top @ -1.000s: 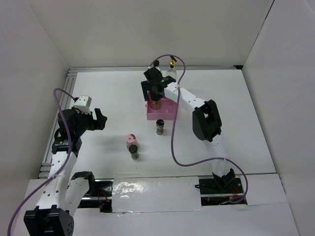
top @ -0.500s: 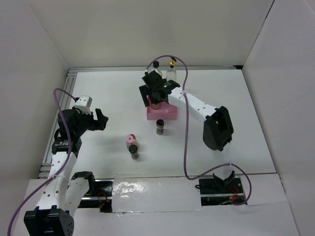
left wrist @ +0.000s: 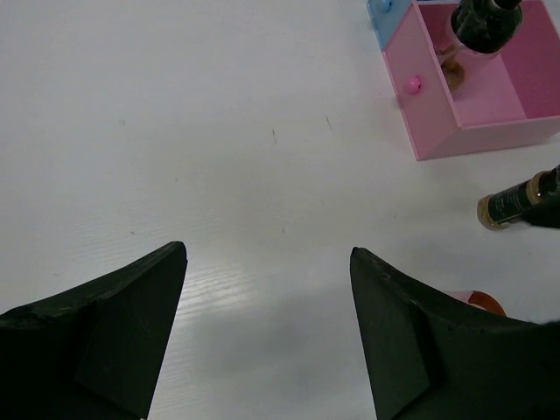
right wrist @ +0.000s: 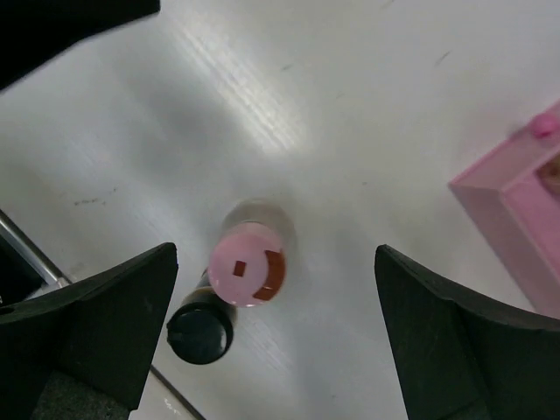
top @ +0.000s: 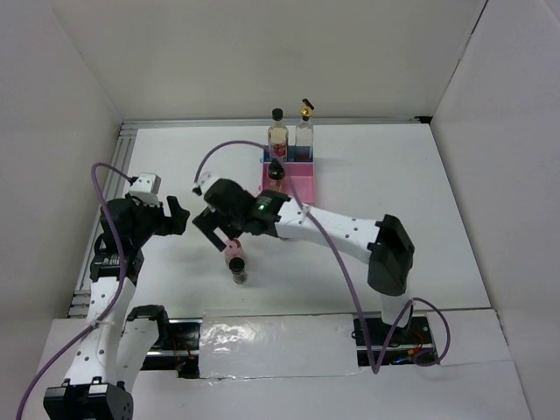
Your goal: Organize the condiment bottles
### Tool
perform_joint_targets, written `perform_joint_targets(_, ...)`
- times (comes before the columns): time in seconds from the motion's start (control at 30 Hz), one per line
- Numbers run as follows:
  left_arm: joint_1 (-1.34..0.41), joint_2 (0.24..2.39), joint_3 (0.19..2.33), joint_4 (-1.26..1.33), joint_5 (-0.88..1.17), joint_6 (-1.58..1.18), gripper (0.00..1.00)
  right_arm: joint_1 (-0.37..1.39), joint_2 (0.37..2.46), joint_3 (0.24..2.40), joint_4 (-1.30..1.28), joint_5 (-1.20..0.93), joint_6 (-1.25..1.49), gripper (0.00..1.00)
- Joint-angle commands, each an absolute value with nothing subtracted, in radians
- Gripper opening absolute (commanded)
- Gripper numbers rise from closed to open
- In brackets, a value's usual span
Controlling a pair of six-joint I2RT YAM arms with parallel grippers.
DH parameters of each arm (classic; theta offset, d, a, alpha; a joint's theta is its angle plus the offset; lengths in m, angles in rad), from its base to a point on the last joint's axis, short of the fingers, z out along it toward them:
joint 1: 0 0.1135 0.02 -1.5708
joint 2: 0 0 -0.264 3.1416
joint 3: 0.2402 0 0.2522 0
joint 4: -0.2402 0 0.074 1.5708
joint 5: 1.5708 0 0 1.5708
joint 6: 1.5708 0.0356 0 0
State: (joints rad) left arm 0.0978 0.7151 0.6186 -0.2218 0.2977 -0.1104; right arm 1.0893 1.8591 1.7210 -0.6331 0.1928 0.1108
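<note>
The small pink-lidded glass jar stands upright on the white table, near the front and left of centre. A small black-lidded jar is just beside it on the near side; I cannot tell whether they touch. My right gripper hangs above the pink-lidded jar. Its fingers are spread as wide as they go, with the jar framed between them in the wrist view, and they grip nothing.

Further back, another black-lidded jar sits inside the pink rectangular plastic tray, at its far left corner. A fourth small jar with a dark label stands on the table just in front of that tray. I see it only from the left wrist camera, because the right arm hides it from above.

The tall bottle with the black cap and tan label and the clear tall bottle with the gold spout stand side by side at the back. As far as I can tell they are in the blue tray, which sits against the pink tray's far end.

My left gripper is well to the left over bare table, fingers wide apart and holding nothing.
</note>
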Motion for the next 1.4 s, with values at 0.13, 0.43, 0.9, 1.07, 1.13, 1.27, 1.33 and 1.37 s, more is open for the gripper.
perform_joint_targets(0.13,0.107,0.667,0.629,-0.281,0.282,-0.149,0.87,1.118,1.939,1.729,-0.677,0.135,0.167,1.00)
perform_joint_targets(0.43,0.106,0.649,0.641,-0.293,0.290,-0.155,0.87,1.124,1.983,1.674,-0.624,0.130,0.216,0.83)
perform_joint_targets(0.9,0.106,0.641,0.635,-0.284,0.293,-0.152,0.87,1.118,1.987,1.785,-0.637,0.219,0.201,0.11)
perform_joint_targets(1.07,0.106,0.646,0.627,-0.273,0.293,-0.147,0.87,1.074,1.904,1.859,-0.623,0.348,0.221,0.03)
perform_joint_targets(1.13,0.106,0.647,0.623,-0.267,0.293,-0.143,0.87,1.031,1.852,1.855,-0.626,0.426,0.248,0.00)
perform_joint_targets(1.27,0.107,0.652,0.615,-0.253,0.301,-0.133,0.86,0.936,1.812,1.839,-0.686,0.515,0.305,0.00)
perform_joint_targets(1.33,0.107,0.658,0.614,-0.245,0.310,-0.127,0.86,0.879,1.815,1.841,-0.724,0.508,0.311,0.00)
perform_joint_targets(1.37,0.106,0.658,0.611,-0.242,0.311,-0.126,0.86,0.864,1.816,1.841,-0.736,0.493,0.314,0.00)
